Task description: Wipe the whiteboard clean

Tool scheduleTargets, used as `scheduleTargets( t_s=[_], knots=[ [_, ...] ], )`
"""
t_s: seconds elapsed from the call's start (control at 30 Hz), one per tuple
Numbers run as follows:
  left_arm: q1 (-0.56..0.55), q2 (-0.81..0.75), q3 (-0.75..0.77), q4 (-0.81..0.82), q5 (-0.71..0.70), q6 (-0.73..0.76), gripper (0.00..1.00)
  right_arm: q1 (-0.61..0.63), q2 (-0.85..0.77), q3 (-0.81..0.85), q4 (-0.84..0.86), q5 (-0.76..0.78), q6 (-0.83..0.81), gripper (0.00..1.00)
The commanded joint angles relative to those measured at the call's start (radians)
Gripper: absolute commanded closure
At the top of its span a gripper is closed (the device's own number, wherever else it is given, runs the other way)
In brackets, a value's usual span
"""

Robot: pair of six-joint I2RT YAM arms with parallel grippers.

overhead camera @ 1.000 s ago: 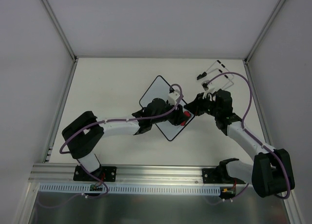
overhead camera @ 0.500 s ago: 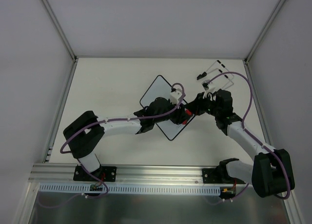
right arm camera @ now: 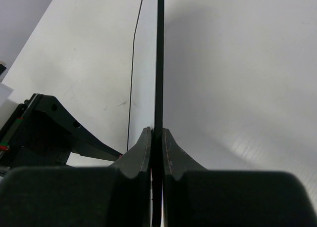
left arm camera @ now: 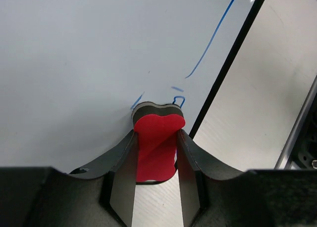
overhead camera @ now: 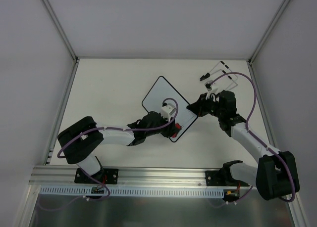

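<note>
The whiteboard [overhead camera: 161, 96] lies as a diamond at the table's middle, white with a thin black rim. In the left wrist view its face [left arm camera: 89, 54] still carries thin blue marker lines near the rim. My left gripper [overhead camera: 174, 129] is shut on the red bone-shaped eraser [left arm camera: 156, 145], whose dark felt end presses on the board near its near corner. My right gripper [overhead camera: 192, 108] is shut on the board's right edge; the right wrist view shows that rim [right arm camera: 160, 64] edge-on between the jaws.
A bent wire stand with black tips [overhead camera: 218, 73] lies at the back right, just behind the right arm. The table's metal front rail [overhead camera: 163, 173] runs along the near edge. White walls enclose the table on three sides.
My left gripper has slid the eraser across the board from near its right corner toward the near corner, pulling back toward the base. The right gripper and the board have held still.
</note>
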Motion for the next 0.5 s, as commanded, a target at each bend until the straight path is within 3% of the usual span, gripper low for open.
scheduleTargets(
  t_s=[0.0, 0.23, 0.47],
  knots=[
    [0.0, 0.023, -0.056, -0.029, -0.051, 0.003, 1.0, 0.027, -0.018, 0.032, -0.007, -0.06, -0.063, 1.0],
    [0.0, 0.054, 0.016, -0.014, -0.051, 0.041, 1.0, 0.027, -0.02, 0.026, -0.007, -0.066, -0.061, 1.0],
    [0.0, 0.06, 0.195, -0.023, -0.08, 0.102, 1.0, 0.027, -0.027, 0.019, -0.006, -0.066, -0.055, 1.0]
  ],
)
